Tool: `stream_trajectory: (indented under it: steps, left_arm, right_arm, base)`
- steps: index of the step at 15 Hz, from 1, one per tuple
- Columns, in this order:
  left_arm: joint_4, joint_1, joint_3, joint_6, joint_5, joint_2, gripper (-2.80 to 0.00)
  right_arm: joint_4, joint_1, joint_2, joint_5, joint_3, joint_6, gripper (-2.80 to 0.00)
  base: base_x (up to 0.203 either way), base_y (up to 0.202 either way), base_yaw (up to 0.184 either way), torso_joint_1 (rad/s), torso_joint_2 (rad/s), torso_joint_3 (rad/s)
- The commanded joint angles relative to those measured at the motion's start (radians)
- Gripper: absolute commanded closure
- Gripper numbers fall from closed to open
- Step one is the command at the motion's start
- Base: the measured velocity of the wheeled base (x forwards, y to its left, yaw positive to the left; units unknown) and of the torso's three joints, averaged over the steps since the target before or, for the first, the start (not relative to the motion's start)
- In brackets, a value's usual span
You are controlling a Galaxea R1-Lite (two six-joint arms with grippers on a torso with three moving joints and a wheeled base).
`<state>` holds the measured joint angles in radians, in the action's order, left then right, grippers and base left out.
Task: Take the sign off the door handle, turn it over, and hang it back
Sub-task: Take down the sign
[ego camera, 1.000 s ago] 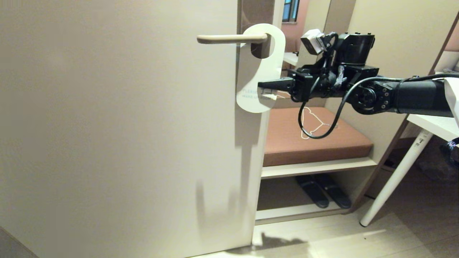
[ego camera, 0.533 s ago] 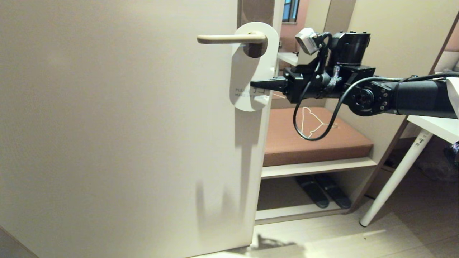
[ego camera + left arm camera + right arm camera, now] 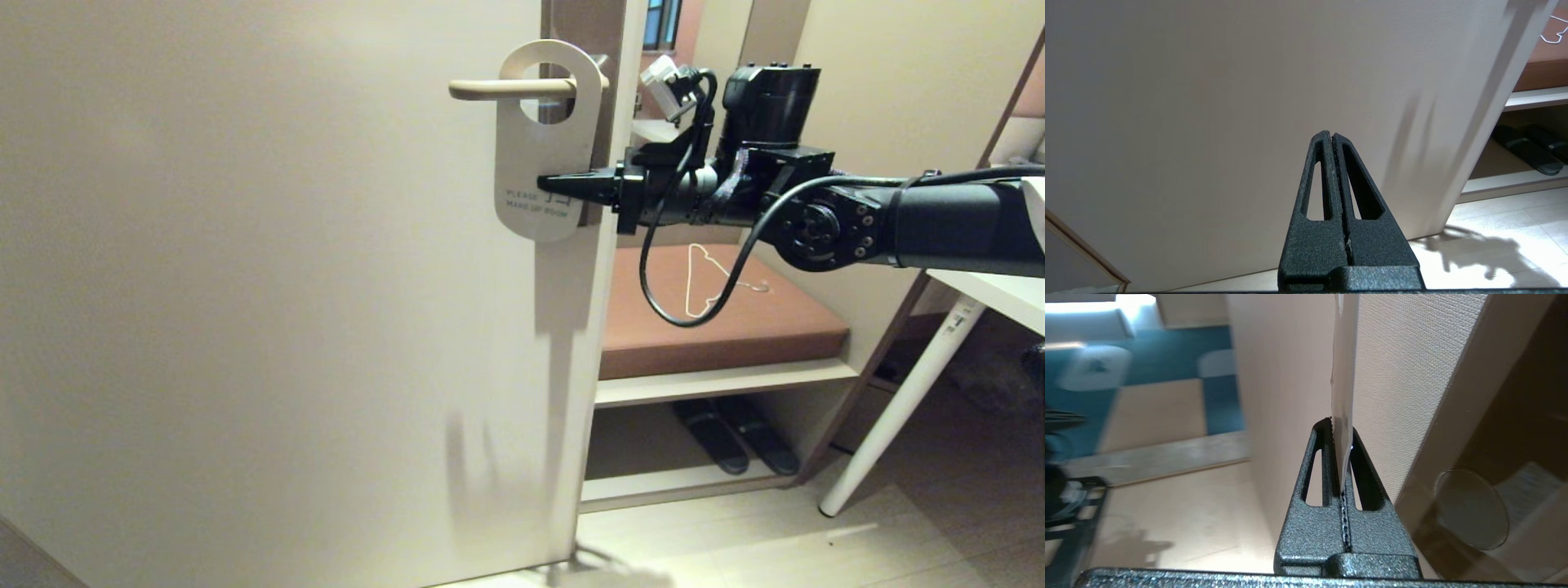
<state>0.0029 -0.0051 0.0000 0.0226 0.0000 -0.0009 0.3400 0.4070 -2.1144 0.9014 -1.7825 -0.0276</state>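
Left gripper [image 3: 1333,136] parked low in front of the door [image 3: 245,286], jaws pressed together on nothing. Door's free edge is open to the right, where the right arm reaches in level. Right gripper [image 3: 549,186] has its jaws clamped on the sign's [image 3: 531,155] lower right edge. White "MAKE UP ROOM" face outward; door handle [image 3: 498,88] passes through its hole. Beyond: bench shelf, wire hanger [image 3: 702,282] on the cushion [image 3: 784,322], slippers [image 3: 735,437] underneath.
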Motion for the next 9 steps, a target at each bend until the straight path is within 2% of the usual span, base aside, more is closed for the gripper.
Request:
stream_trajectory:
  steps: [1,4,7,9]
  left_arm:
    - [0.000,0.001,0.000,0.000,0.000,0.001,0.00]
    - [0.000,0.001,0.000,0.000,0.000,0.001,0.00]
    - [0.000,0.001,0.000,0.000,0.000,0.001,0.00]
    - [0.000,0.001,0.000,0.000,0.001,0.001,0.00]
  right_arm:
    - [0.002,0.010,0.010,-0.016,0.011,-0.020,0.00]
    - [0.049,0.024,0.018,-0.097,0.043,-0.052,0.00]
    - [0.097,0.056,0.037,-0.217,0.083,-0.052,0.00]
    - [0.108,0.070,0.052,-0.236,0.101,-0.051,0.00]
  base:
    - [0.000,0.000,0.000,0.000,0.00,0.000]
    - [0.000,0.000,0.000,0.000,0.00,0.000]
    - [0.000,0.000,0.000,0.000,0.00,0.000]
    - [0.000,0.000,0.000,0.000,0.00,0.000]
